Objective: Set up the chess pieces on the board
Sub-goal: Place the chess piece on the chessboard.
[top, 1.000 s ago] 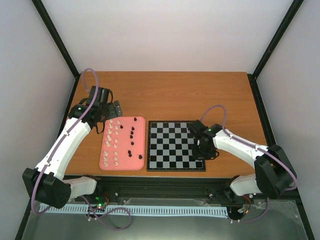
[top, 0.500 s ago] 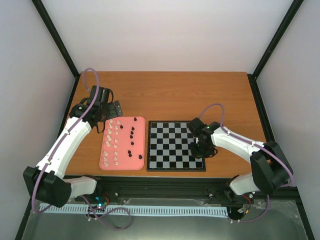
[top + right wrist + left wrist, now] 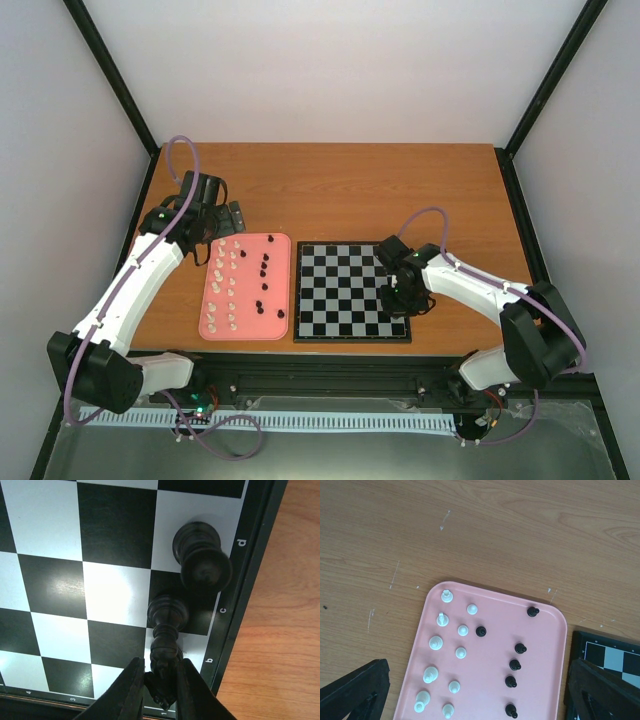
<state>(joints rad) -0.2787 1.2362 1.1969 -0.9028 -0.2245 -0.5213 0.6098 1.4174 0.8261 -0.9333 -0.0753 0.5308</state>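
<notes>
One black piece (image 3: pixel 167 625) is pinched at its head by right gripper (image 3: pixel 161 682); base on board (image 3: pixel 50 580) sq. c, just beside d-sq. piece (image 3: pixel 202 555), axis approx. upright. Left gripper (image 3: pixel 222 222) is spread, above pink tray (image 3: pixel 545 680).

Tray (image 3: pixel 245 326) on table (image 3: pixel 350 185), just left of board (image 3: pixel 345 290), narrow gap between.
Chess pieces (image 3: pixel 435 642) in tray: two columns in left half, loose line in right half.
Two more on board, on neighbouring squares at right rim: d-square piece (image 3: pixel 202 555) and c-square piece (image 3: pixel 165 630), latter between fingertips of right gripper (image 3: pixel 160 682).
Left gripper (image 3: pixel 220 223) off tray's far-left corner.
</notes>
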